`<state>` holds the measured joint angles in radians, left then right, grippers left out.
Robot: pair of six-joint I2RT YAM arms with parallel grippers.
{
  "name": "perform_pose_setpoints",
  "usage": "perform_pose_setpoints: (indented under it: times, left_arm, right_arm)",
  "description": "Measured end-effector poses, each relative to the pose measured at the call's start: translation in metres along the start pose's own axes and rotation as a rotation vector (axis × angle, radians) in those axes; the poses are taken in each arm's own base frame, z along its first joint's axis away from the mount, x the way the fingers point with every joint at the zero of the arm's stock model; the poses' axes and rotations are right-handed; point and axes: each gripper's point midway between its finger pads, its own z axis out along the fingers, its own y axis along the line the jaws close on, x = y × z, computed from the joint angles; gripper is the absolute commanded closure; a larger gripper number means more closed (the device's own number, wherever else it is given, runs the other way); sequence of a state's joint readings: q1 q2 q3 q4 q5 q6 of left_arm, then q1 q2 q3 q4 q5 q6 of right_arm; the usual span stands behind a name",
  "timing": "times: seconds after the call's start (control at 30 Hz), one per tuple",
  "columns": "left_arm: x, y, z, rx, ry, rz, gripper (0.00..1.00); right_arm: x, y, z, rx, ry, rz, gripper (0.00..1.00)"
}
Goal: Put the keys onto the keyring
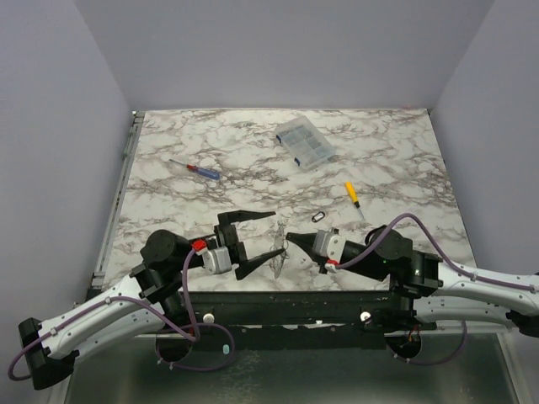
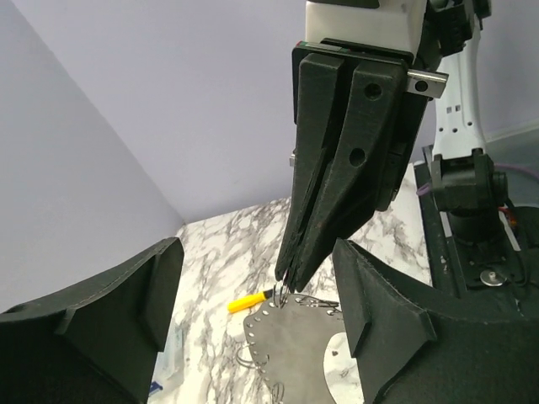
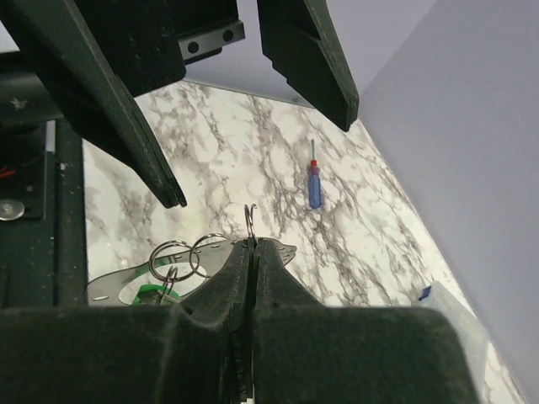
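Soft, even light, faint shadows, mild blur on nearest wrist-view foreground.

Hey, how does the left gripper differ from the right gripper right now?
The left gripper has its fingers spread wide and clamps nothing; the right gripper has its fingers shut, pinching a thin wire ring. The left points right, the right points left. Both have black fingers, tips nearly meeting.

Left pincer (image 1: 279,232) gapes wide; right pincer (image 1: 290,237) clamped tight, tips facing.
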<state>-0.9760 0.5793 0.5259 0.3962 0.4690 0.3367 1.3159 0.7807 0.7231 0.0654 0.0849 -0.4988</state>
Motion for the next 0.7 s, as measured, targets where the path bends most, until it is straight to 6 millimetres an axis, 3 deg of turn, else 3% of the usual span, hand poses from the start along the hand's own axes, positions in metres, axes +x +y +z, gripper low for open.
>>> perform_pose_setpoints:
  times: [0.23, 0.4, 0.7]
  left_arm:
    - [0.011, 0.011, -0.004, -0.059, 0.053, 0.002, 0.21]
    - [0.027, 0.037, -0.009, -0.216, 0.122, -0.009, 0.21]
    - [0.085, 0.058, -0.013, -0.356, 0.294, -0.091, 0.21]
  right_arm:
    - [0.016, -0.012, -0.001, 0.075, 0.060, -0.054, 0.99]
    - [0.029, -0.024, -0.006, 0.147, 0.130, -0.057, 0.99]
    - [0.049, -0.064, -0.032, 0.407, 0.254, -0.033, 0.99]
